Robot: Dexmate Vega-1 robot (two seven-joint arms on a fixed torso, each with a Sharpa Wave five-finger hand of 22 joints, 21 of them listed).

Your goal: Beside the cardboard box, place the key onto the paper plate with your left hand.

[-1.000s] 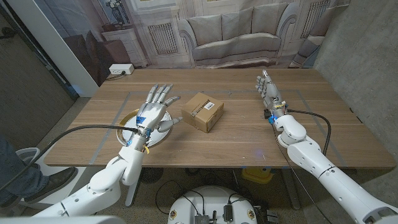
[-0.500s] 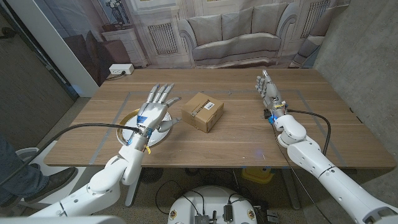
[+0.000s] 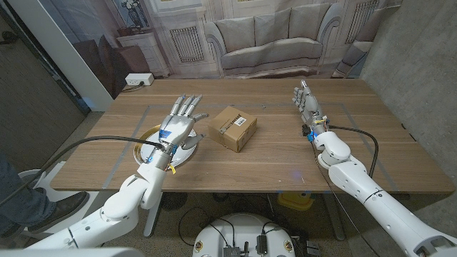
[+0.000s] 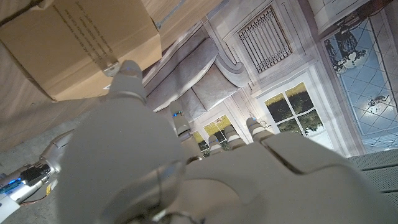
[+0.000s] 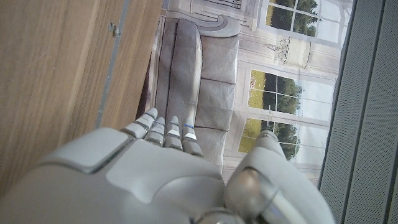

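Note:
A brown cardboard box with a label sits at the table's middle; its side also appears in the left wrist view. Just left of it lies a white paper plate with a gold rim. My left hand hovers over the plate with its fingers spread and straight, holding nothing, and it hides the plate's middle. The palm of that hand faces the wrist camera. My right hand stands at the table's right side, fingers straight and together, empty.
The wooden table carries thin tape lines near both hands. A person's leg and shoe are at the picture's lower left, off the table. A printed backdrop with a sofa stands behind the far edge.
My left hand has barely moved over the plate, fingers still spread. The right hand and the box have not moved.

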